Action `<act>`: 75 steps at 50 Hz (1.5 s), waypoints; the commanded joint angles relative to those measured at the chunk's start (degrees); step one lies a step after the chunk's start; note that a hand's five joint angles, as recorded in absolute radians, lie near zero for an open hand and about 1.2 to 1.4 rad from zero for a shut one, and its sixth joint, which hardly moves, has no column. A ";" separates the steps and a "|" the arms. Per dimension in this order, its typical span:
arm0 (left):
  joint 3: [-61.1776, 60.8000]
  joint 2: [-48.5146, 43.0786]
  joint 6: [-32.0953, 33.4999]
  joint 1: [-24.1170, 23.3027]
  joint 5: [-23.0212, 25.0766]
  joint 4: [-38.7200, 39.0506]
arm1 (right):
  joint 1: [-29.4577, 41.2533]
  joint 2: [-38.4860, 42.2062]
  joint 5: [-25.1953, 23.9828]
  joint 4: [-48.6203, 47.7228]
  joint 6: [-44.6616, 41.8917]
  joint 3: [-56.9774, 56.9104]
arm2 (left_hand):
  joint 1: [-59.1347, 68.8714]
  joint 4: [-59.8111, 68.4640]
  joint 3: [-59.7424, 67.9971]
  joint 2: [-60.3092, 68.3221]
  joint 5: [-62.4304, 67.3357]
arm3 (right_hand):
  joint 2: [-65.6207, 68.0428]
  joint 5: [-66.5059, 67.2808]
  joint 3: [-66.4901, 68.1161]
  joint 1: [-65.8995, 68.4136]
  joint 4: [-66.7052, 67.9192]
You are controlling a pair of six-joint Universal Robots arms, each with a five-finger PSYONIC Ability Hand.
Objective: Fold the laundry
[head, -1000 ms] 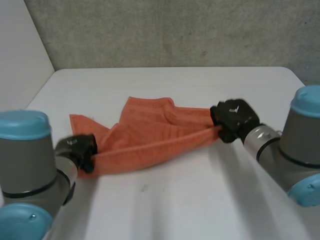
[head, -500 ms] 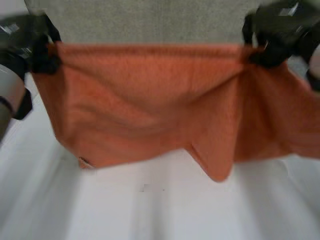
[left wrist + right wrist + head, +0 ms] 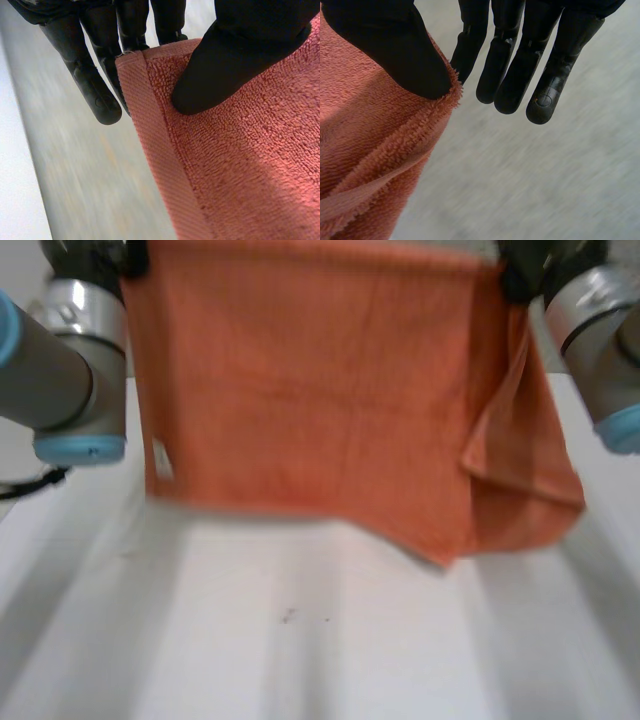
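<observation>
**A:** The orange towel (image 3: 320, 390) hangs in the air over the worktop (image 3: 320, 640), stretched between our two hands. Its lower hem looks clear of the surface.

**B:** It isn't quite flat. Toward 4 o'clock the right side doubles over itself, and one corner sags lower than the rest.

**A:** Our left hand (image 3: 240, 45) pinches the top corner at 11 o'clock, with the thumb pressing the terry against the fingers behind the hem. Our right hand (image 3: 385, 45) pinches the top edge at 1 o'clock between thumb and one finger. Its other fingers are straight and free.

**B:** That right pinch worries us. It bites only the fringe, so a quick swing may pull the edge loose and drop that side.

**A:** And if we lay the towel down as it hangs, the doubled side likely creases underneath.

**B:** We have good room, though. The worktop lies bare from 5 to 7 o'clock below the hem. Our left arm (image 3: 70, 370) at 9 o'clock and right arm (image 3: 600, 350) at 3 o'clock flank the towel closely.

**A:** The small white label (image 3: 160, 460) at 8 o'clock marks the free lower corner.
</observation>
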 commanded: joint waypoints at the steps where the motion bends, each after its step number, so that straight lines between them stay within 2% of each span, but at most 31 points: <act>1: -7.51 7.78 -0.46 -0.06 0.15 6.63 | -0.18 -9.63 -4.44 -5.52 2.08 9.52 | 11.66 10.30 10.31 10.21 10.73 | 12.00 13.33 11.85 25.60 11.59; 3: -9.45 8.48 -0.54 -0.15 -0.11 6.37 | -0.79 -11.03 -8.99 -2.47 2.34 14.51 | 11.66 10.30 10.31 10.21 10.73 | 12.00 13.33 11.85 25.60 11.59; 4: -11.73 9.19 -0.63 -0.15 -0.29 5.67 | -0.79 -11.03 -9.01 -2.45 2.34 14.53 | 11.66 10.30 10.31 10.21 10.73 | 12.00 13.33 11.85 25.60 11.59; 6: -14.10 10.15 -0.72 -0.07 -0.73 4.53 | -0.88 -12.34 -12.77 3.06 2.34 18.12 | 11.66 10.30 10.31 10.21 10.73 | 12.00 13.33 11.85 25.60 11.59; 13: -25.37 14.82 -2.39 1.08 -2.05 2.15 | -2.02 -12.27 -16.74 11.43 2.16 22.70 | 11.66 10.30 10.31 10.21 10.73 | 12.00 13.33 11.85 25.60 11.59; 20: -33.28 20.17 -3.00 0.81 -2.14 2.15 | -3.43 -6.99 -16.22 12.32 3.57 25.35 | 11.66 10.30 10.31 10.21 10.73 | 12.00 13.33 11.85 25.60 11.59; 22: -33.54 20.53 -3.00 0.81 -2.22 1.98 | -3.43 -4.10 -15.87 12.23 6.63 25.96 | 11.66 10.30 10.31 10.21 10.73 | -4.16 -2.83 -4.31 9.44 -4.58; 26: -33.46 20.70 -2.92 1.08 -2.14 1.89 | -3.78 -2.77 -15.25 11.09 11.83 27.28 | 11.66 10.30 10.31 10.21 10.73 | -11.83 -10.49 -11.98 1.77 -12.24; 28: -33.20 20.62 -2.92 1.16 -2.14 1.89 | -4.48 -2.68 -14.03 7.85 17.78 29.55 | 11.66 10.30 10.31 10.21 10.73 | -24.39 -23.06 -24.54 -10.79 -24.80; 31: -32.67 20.44 -2.83 1.52 -2.05 1.80 | -5.10 -2.86 -13.05 6.08 20.62 30.97 | 11.66 10.30 10.31 10.21 10.73 | -25.79 -24.46 -25.94 -12.19 -26.20; 33: -32.67 20.44 -2.92 1.95 -2.05 1.80 | -6.41 -3.12 -11.39 3.63 25.78 34.03 | 11.66 10.30 10.31 10.21 10.73 | -31.47 -30.14 -31.63 -17.87 -31.89; 39: -32.58 20.00 -2.92 3.19 -2.05 1.19 | -8.26 -3.47 -10.77 1.86 31.78 39.39 | 11.66 10.30 10.31 10.21 10.73 | -39.39 -38.06 -39.54 -25.79 -39.81; 48: -32.58 20.18 -3.00 3.01 -1.96 -1.63 | -9.49 -3.74 -11.47 0.37 31.52 43.71 | 11.66 10.30 10.31 10.21 10.73 | -39.58 -38.25 -39.74 -25.98 -40.00; 51: -32.49 20.62 -3.00 2.75 -1.96 -1.98 | -8.97 -2.86 -11.47 -2.80 30.46 45.12 | 11.66 10.30 10.31 10.21 10.73 | -39.08 -37.74 -39.23 -25.48 -39.49; 58: -32.14 21.67 -3.09 2.40 -1.87 -2.60 | -8.79 1.00 -10.86 -10.18 22.40 45.39 | 11.66 10.30 10.31 10.21 10.73 | -34.38 -33.05 -34.54 -20.78 -34.80; 66: -32.14 22.02 -3.97 2.40 -1.87 -2.68 | -8.70 4.08 -10.50 -10.62 15.27 43.98 | 11.66 10.30 10.31 10.21 10.73 | -31.02 -29.68 -31.17 -17.41 -31.43; 75: -32.23 21.85 -4.06 2.66 -1.79 -2.77 | -8.70 7.60 -10.33 -10.62 13.68 40.81 | 11.66 10.30 10.31 10.21 10.73 | -25.12 -23.78 -25.27 -11.52 -25.53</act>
